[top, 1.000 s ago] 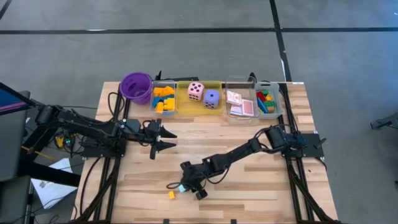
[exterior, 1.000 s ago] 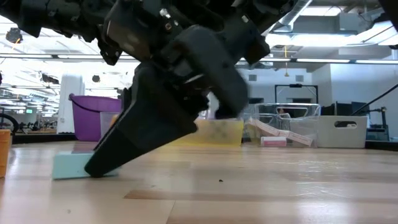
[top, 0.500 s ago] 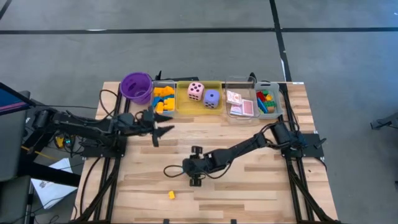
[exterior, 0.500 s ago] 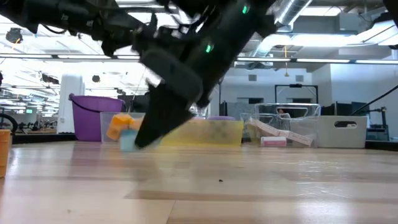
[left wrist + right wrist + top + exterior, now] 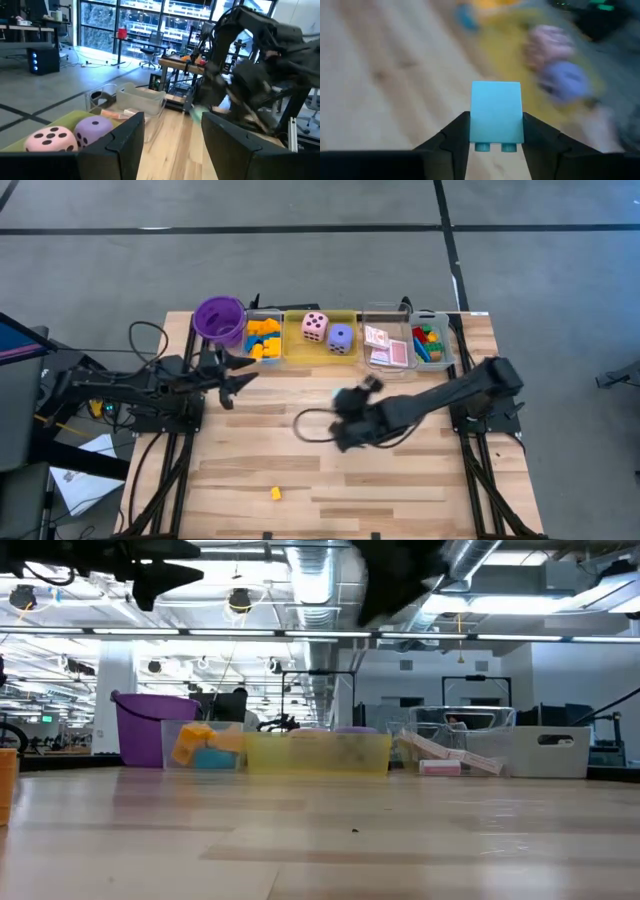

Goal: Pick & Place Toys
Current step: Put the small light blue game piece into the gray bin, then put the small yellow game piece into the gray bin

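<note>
Tabletop: stray yellow block

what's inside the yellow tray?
Two dice sit in the yellow tray: a pink die and a purple die. Nothing else shows; the floor under the dice is covered.

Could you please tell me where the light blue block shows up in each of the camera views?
High view: light blue block mid-table, at the right arm's tip, in front of the yellow tray.
Low view: not in it; the yellow tray is.
Left wrist view: a pale smear by the far arm, beyond the tray.
Right wrist view: centre, clamped in the right hand; tray blurred behind.
</note>
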